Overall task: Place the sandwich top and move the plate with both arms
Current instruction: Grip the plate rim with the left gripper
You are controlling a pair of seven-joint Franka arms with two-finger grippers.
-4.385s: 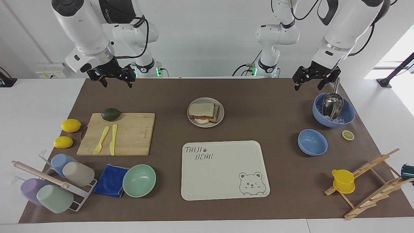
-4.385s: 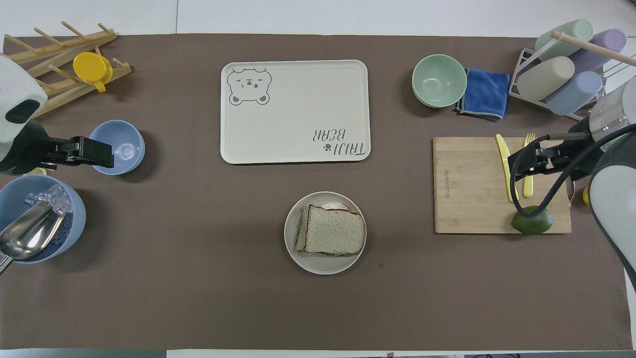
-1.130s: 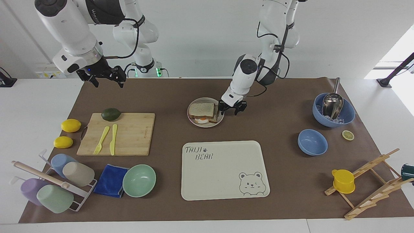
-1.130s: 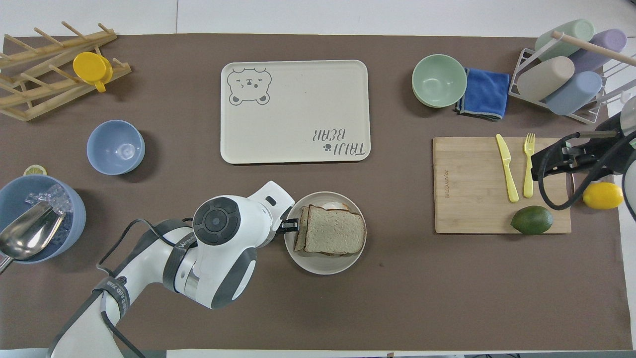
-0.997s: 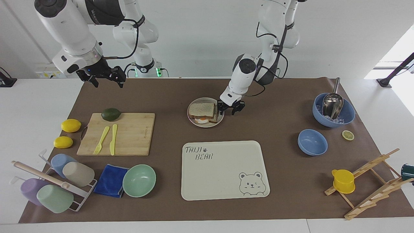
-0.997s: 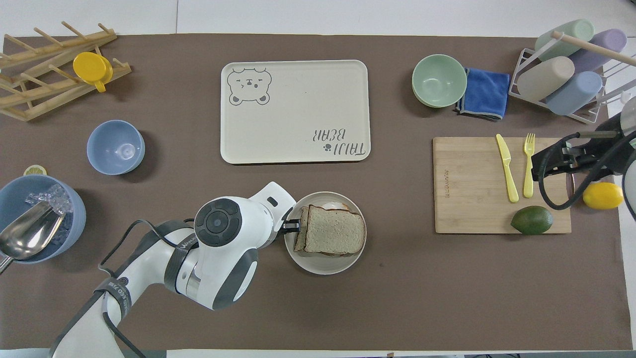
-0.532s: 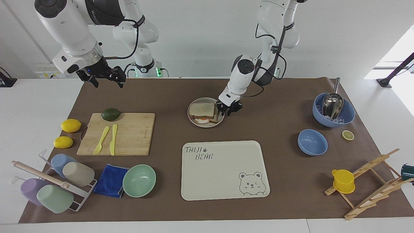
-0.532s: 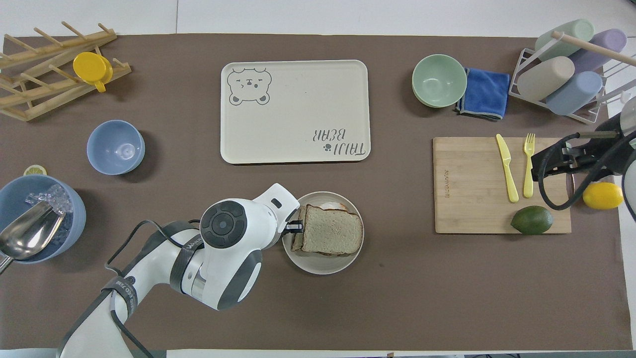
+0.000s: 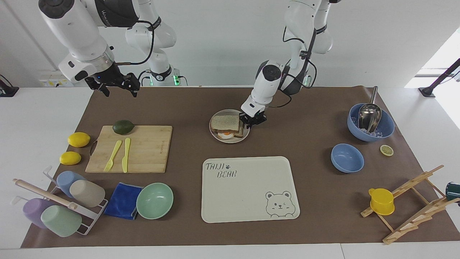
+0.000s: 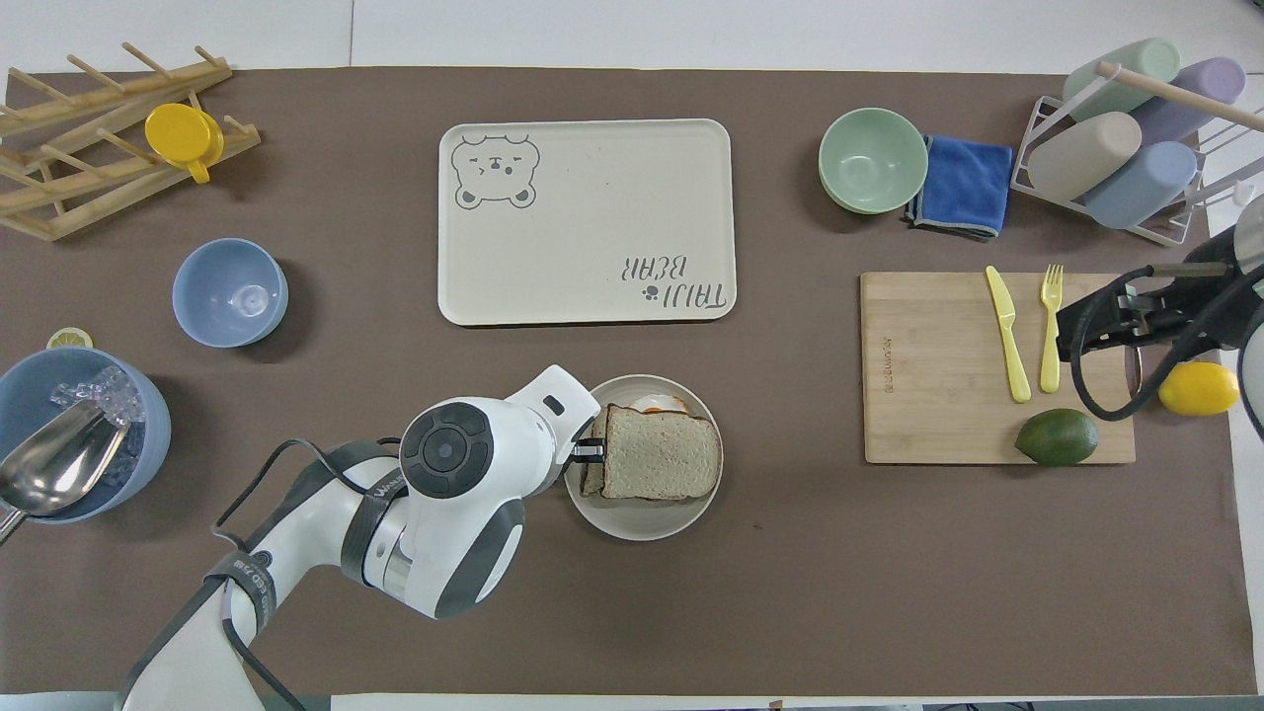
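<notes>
In the facing view, you have the left gripper down at the plate, at the rim on the left arm's side, its fingers drawn together; what they pinch there, rim or bread edge, you cannot tell. The sandwich top lies just beside it on the plate, over the slice with the fried egg. Your right gripper waits in the air, jaws apart and empty, over the mat near the cutting board.

In the overhead view, the left arm reaches in from the bottom left, its dark fingertips at the plate's rim, touching the edge of the sandwich top. The right gripper hangs over the cutting board's end, close to the fork.
</notes>
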